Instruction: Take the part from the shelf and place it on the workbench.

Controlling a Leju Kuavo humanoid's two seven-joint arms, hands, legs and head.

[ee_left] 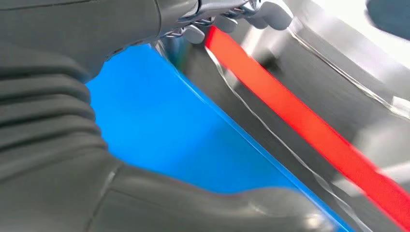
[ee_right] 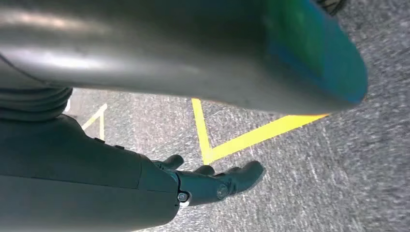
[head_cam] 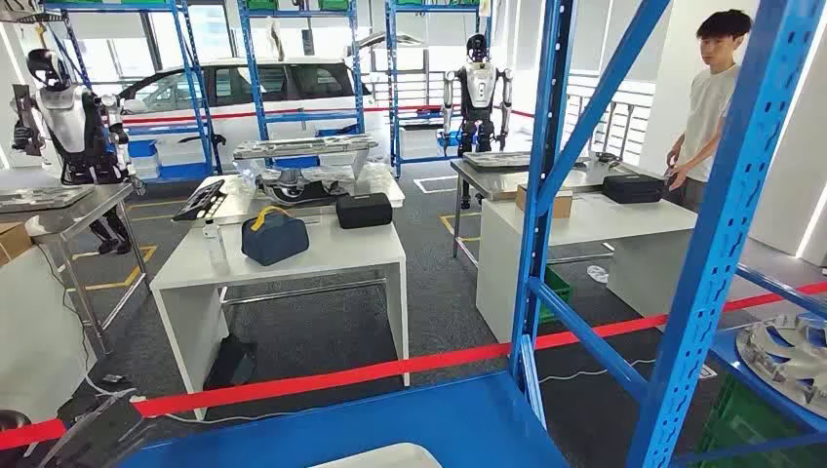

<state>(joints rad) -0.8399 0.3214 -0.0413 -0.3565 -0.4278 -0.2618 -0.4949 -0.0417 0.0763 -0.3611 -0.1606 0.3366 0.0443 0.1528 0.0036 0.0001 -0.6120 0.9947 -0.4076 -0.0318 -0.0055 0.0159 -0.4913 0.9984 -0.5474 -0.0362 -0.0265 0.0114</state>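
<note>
1. Two hands are to be accounted for. The right hand (ee_right: 212, 181) hangs low over grey carpet with a yellow floor marking (ee_right: 241, 137); its dark fingers (ee_right: 244, 173) are stretched out, slightly apart, and nothing is held in them.
2. The left hand (ee_left: 232, 14) is seen close above a blue shelf board (ee_left: 164, 125). Whether its fingers are spread or curled cannot be told, since little more than their tips is visible; no part is seen in it.
3. The part (head_cam: 785, 356), judged to be the silver finned disc, lies on the blue shelf (head_cam: 741, 195) at the robot's right, above a green crate (head_cam: 741, 429). It is well apart from both hands.
4. The task is judged barely begun: nothing is grasped, and the white tabletop (head_cam: 322, 253) lies beyond a red barrier tape (head_cam: 322, 378).
5. A collision may be caused by the slanted shelf braces (head_cam: 575, 146), which stand between the arms and the part.
6. A slip is possible, as the disc looks broad and smooth for one hand.
7. A person (head_cam: 707, 107) stands by the far tabletop and could be crossed during carrying.
</note>
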